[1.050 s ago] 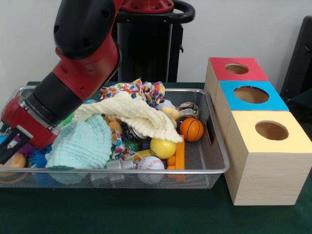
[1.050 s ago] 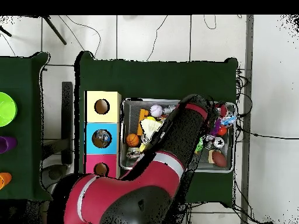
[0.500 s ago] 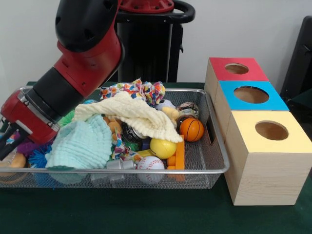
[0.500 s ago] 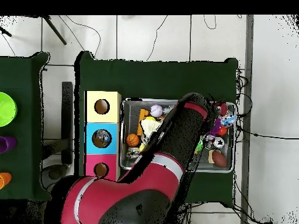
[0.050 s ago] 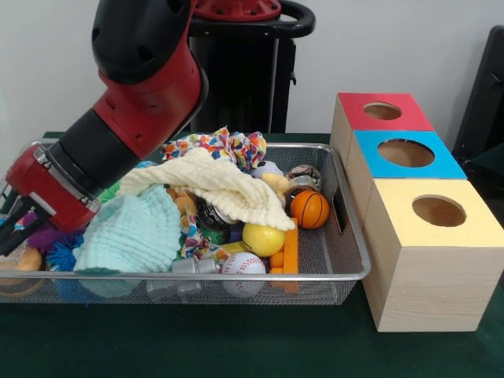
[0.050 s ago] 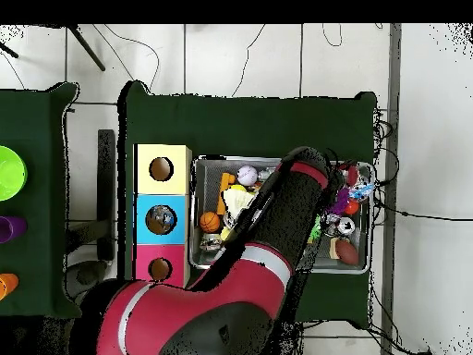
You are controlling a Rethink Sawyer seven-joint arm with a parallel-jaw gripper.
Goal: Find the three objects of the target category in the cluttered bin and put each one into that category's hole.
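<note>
Reaching into the bin's (image 5: 346,276) cluttered end, the gripper (image 5: 14,228) hangs low among small toys; whether it is open cannot be determined. Balls (image 5: 309,209) lie nearest the boxes (image 5: 429,260), partly under cloths (image 5: 213,185).

The red and black arm (image 5: 134,87) is stretched down from the upper middle of the front view toward the lower left, with its black elbow held high. The red wrist (image 5: 47,189) is tilted steeply, and the gripper (image 5: 14,228) is held low at the left edge; only dark fingertips are seen there, and their spread cannot be judged. In the overhead view the arm (image 6: 268,231) is laid diagonally from the lower left up toward the right, with the gripper hidden beneath it.
</note>
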